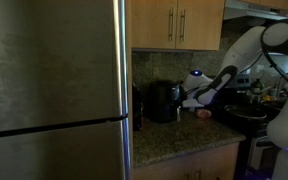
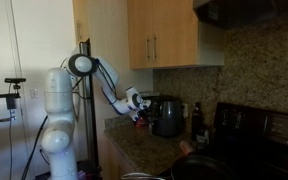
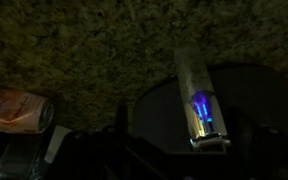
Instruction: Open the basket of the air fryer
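The air fryer [image 1: 162, 102] is a small black appliance on the granite counter beside the steel fridge; it shows in both exterior views [image 2: 168, 117]. In the wrist view its dark body [image 3: 154, 115] fills the lower middle, with a silver strip lit blue [image 3: 199, 100] on its front. The basket is not distinct from the body; no drawer sticks out. My gripper [image 1: 190, 97] [image 2: 139, 106] is just in front of the air fryer at its height, not touching it. In the wrist view the gripper [image 3: 179, 145] has dark fingers spread to either side, open and empty.
The steel fridge [image 1: 54, 90] stands close to the air fryer's side. Wooden cabinets [image 1: 179, 22] hang above. A stove with a dark pan [image 2: 199, 165] is at the counter's other end. A granite backsplash [image 3: 94, 40] is behind. An orange packet [image 3: 14, 110] lies beside the air fryer.
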Robot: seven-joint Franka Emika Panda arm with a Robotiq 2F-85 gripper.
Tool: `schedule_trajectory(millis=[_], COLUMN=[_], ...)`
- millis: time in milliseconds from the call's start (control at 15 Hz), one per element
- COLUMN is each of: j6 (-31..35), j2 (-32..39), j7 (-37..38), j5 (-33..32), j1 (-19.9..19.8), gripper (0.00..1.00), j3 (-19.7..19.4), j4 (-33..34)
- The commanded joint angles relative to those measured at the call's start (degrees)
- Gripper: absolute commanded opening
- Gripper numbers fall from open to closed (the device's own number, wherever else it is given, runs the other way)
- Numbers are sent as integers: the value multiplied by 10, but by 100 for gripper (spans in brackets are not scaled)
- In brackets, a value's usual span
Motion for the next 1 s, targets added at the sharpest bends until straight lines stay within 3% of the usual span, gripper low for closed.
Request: schedule_trajectory(millis=[0, 267, 533, 600, 733, 933], j6=[5, -12, -21, -22, -23, -26], j2=[74, 116, 128, 129, 131, 133], j7=[-2, 22, 29, 35, 45, 67], j5=[4, -33, -76, -88, -114, -154], j1=[3, 19, 30, 33, 39, 49], gripper=[100, 100, 96, 73, 70, 50], j3=[0, -12, -19, -21, -27, -33], j4=[72, 121, 127, 129, 133, 137])
